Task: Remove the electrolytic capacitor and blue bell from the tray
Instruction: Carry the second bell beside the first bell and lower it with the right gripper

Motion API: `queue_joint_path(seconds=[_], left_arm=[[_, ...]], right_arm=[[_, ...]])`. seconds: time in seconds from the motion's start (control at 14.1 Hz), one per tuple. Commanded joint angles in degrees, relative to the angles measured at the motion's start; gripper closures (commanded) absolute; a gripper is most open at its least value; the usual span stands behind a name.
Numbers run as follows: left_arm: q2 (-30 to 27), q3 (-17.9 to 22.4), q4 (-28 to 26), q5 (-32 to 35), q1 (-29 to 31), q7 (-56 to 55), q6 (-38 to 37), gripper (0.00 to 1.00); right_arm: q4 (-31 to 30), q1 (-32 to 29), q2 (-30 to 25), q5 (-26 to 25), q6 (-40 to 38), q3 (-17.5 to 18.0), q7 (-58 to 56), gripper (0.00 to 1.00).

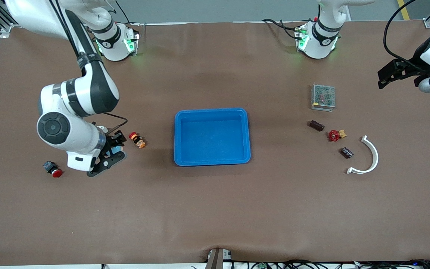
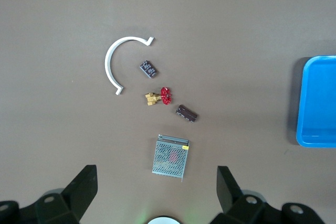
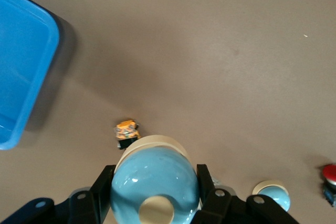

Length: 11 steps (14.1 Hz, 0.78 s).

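Down by the right arm's end of the counter [image 1: 215,209], the right claw [image 1: 115,148] is gripping the blue bell [image 3: 155,184], well clear of the emptied tray [image 1: 212,136]. Left claw [image 2: 155,192] is waiting, fingers wide. Releasing high risks the bell rolling into the orange plug [image 1: 137,140].

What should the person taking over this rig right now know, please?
Right gripper: shut on the blue bell, well above the table toward the right arm's end, between the red-and-orange part and the red-capped button.
Left gripper: open, holding nothing, waiting over the table at the left arm's end, above the grey mesh box.
Tray: nothing in it.
Two dark capacitors lie on the table near the red valve and white arc.
Done: both items are out of the tray.
Left: set the bell down and let go.
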Motion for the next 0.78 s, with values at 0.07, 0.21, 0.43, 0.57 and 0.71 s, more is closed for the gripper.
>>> queue_joint_path(seconds=[0.07,0.21,0.43,0.57,0.71], left_arm=[[1.0,0.3,0.8,-1.0,-0.2,-0.3,-0.2,0.0],[1.0,0.2,0.7,-0.9,-0.2,-0.2,-0.2,0.0],[0.9,0.2,0.6,-0.9,-0.2,-0.2,-0.3,0.0],[0.9,0.2,0.7,-0.9,-0.2,-0.2,-0.3,0.0],[1.0,0.2,0.8,-0.9,-0.3,-0.2,-0.2,0.0]], right_arm=[[-11.0,-1.7,-4.7,-0.4,9.4,0.7,-3.1,0.53],[-14.8,-2.9,-5.1,-0.4,14.1,0.7,-4.3,0.53],[-21.2,-5.1,-5.0,-0.4,23.6,0.8,-8.5,0.53],[-23.3,-7.0,-4.4,-0.4,28.2,0.8,-11.6,0.53],[-24.2,-8.0,-3.7,-0.4,30.5,0.8,-13.9,0.53]])
